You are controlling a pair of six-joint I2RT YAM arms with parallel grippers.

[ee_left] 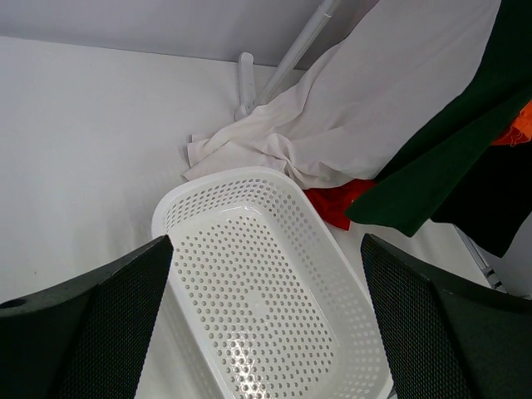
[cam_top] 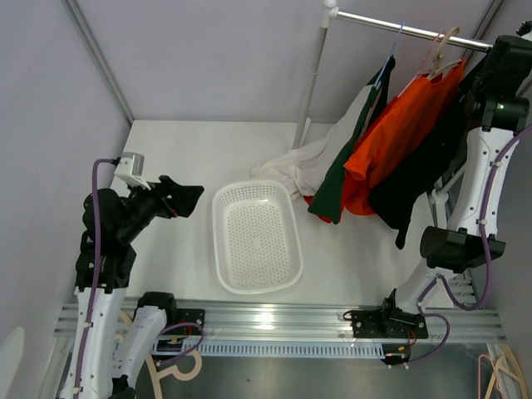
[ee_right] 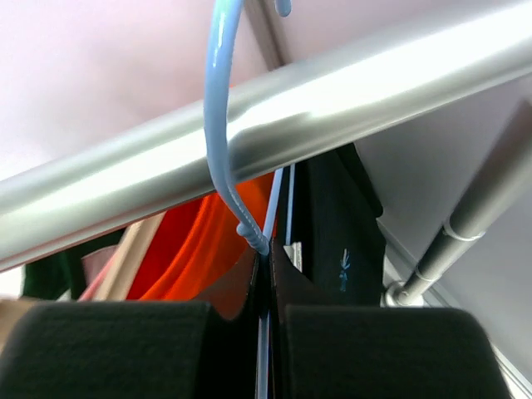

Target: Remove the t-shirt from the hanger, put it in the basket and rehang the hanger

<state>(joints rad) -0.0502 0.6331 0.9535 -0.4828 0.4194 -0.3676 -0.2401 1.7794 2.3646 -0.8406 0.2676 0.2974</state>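
A black t-shirt (cam_top: 416,174) hangs at the right end of the metal rail (cam_top: 399,29), next to an orange one (cam_top: 391,133) on a wooden hanger (cam_top: 445,51). In the right wrist view, a light blue hanger (ee_right: 218,141) hooks over the rail (ee_right: 332,108), with the black t-shirt (ee_right: 332,224) just behind it. My right gripper (ee_right: 268,262) is shut on the neck of this blue hanger, high up at the rail (cam_top: 489,60). My left gripper (cam_top: 189,198) is open and holds nothing; it hovers over the left side of the table, facing the basket (ee_left: 266,324).
A white perforated basket (cam_top: 218,224) lies mid-table, its rim (ee_left: 166,216) below my left fingers. A green shirt (cam_top: 337,187) and a white garment (cam_top: 291,162) droop from the rail onto the table behind it. The rack's upright pole (cam_top: 312,79) stands at the back.
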